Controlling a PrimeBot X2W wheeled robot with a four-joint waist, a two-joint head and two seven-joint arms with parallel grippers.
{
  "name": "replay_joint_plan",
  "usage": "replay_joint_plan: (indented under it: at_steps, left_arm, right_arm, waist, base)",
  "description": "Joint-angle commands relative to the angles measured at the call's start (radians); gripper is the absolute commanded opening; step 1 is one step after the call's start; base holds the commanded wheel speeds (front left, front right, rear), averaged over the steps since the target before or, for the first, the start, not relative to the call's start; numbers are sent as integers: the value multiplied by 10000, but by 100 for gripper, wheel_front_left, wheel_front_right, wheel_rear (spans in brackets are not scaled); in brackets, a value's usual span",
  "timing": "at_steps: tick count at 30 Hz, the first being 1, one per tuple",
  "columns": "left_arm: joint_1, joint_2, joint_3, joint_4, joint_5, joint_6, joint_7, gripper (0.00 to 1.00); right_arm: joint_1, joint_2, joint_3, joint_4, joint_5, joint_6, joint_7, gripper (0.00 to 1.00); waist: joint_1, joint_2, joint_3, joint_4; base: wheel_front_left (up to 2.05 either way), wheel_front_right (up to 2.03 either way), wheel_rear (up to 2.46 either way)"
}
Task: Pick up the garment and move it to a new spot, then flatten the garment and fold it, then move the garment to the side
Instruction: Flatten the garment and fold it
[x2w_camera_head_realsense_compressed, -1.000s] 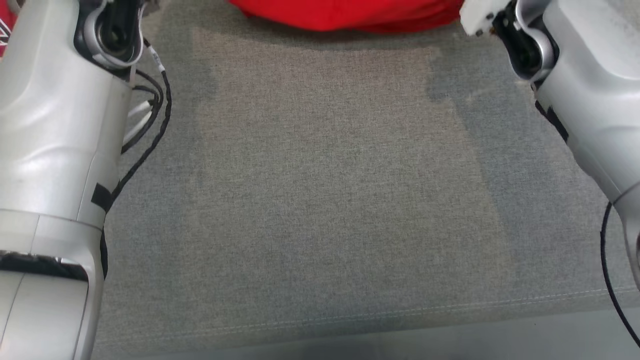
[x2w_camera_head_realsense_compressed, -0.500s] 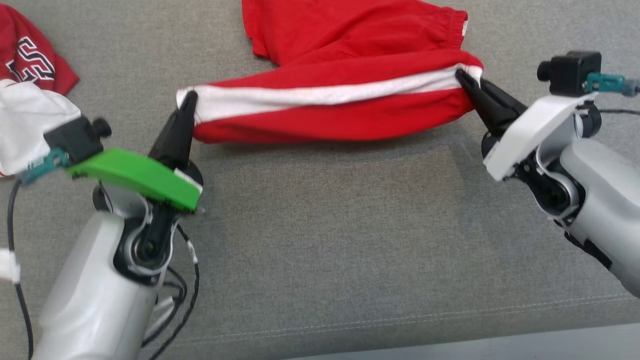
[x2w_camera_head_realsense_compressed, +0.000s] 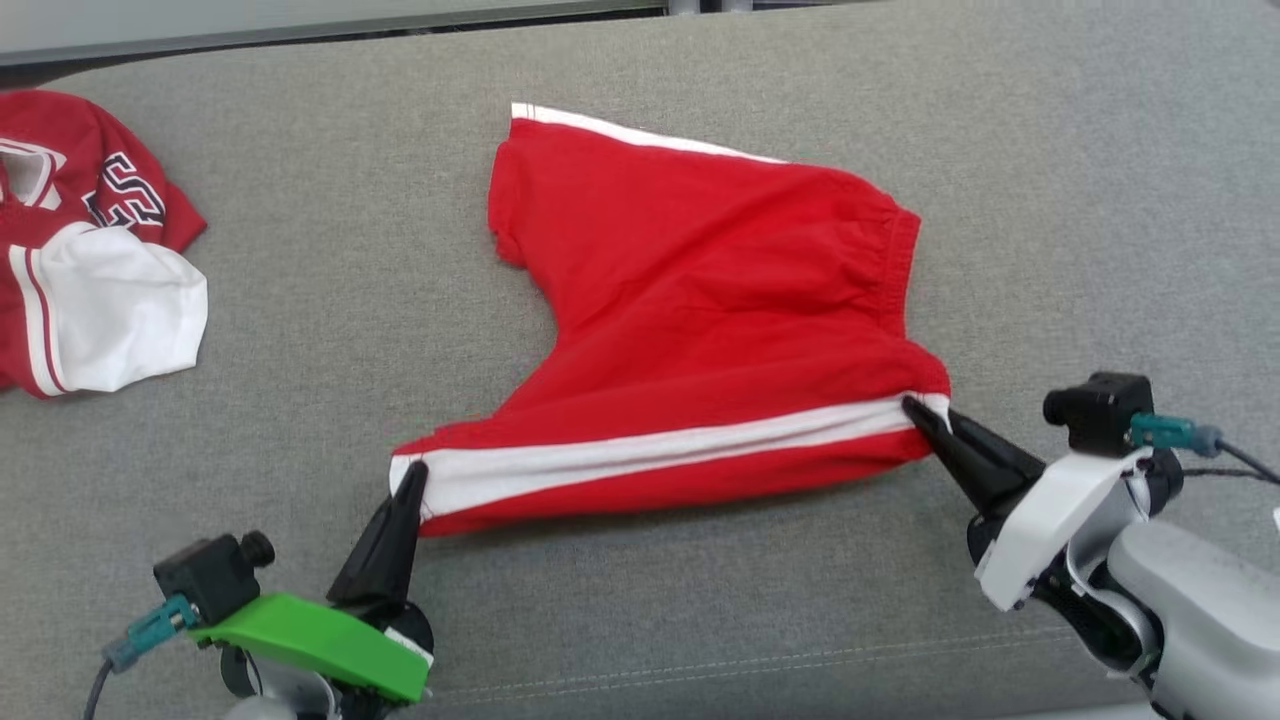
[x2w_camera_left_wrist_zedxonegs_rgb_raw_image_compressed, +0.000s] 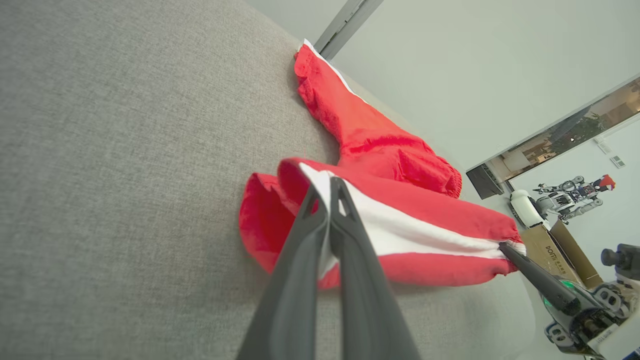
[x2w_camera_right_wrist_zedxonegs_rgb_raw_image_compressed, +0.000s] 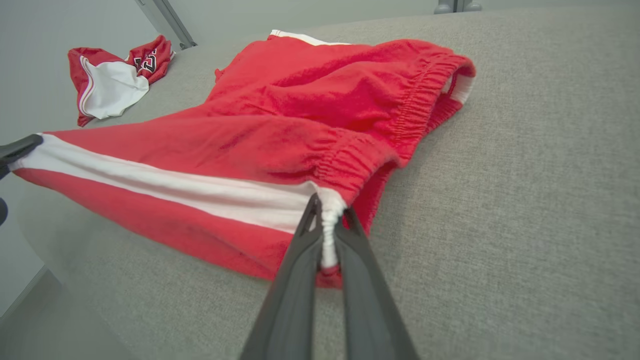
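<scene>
The red shorts (x2w_camera_head_realsense_compressed: 700, 300) lie spread on the grey upholstered surface (x2w_camera_head_realsense_compressed: 300, 400), the far leg flat and the near, white-striped side drawn out in a line between my two grippers. My left gripper (x2w_camera_head_realsense_compressed: 412, 472) is pinched tight on the leg-hem end of that stripe, and my right gripper (x2w_camera_head_realsense_compressed: 912, 408) is pinched on its waistband end. A red and white jersey (x2w_camera_head_realsense_compressed: 90, 260) sits crumpled well apart, far on my left.
</scene>
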Motion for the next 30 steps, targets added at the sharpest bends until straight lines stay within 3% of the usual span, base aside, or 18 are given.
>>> replay_joint_plan:
  at_steps: [1,15,30]
  left_arm:
    - [387,-24,10,114,89,-82,-253,0]
    - [2150,-318,170,57,1136,-241,-977,0]
    - [3219,-177,512,-784,1257,-35,-1016,0]
  right_arm:
    - [508,101,-213,-15,-261,-13,-82,0]
    - [3554,485,-2179,-1011,-1687,-13,-97,0]
    - [5254,773,-3105,-2157,-2393,-13,557,0]
  waist:
    - [1,0,-294,-63]
    - [1,0,-970,120]
    - [1,0,-1333,-4]
  base:
    - [0,0,0]
    - [0,0,0]
    - [0,0,0]
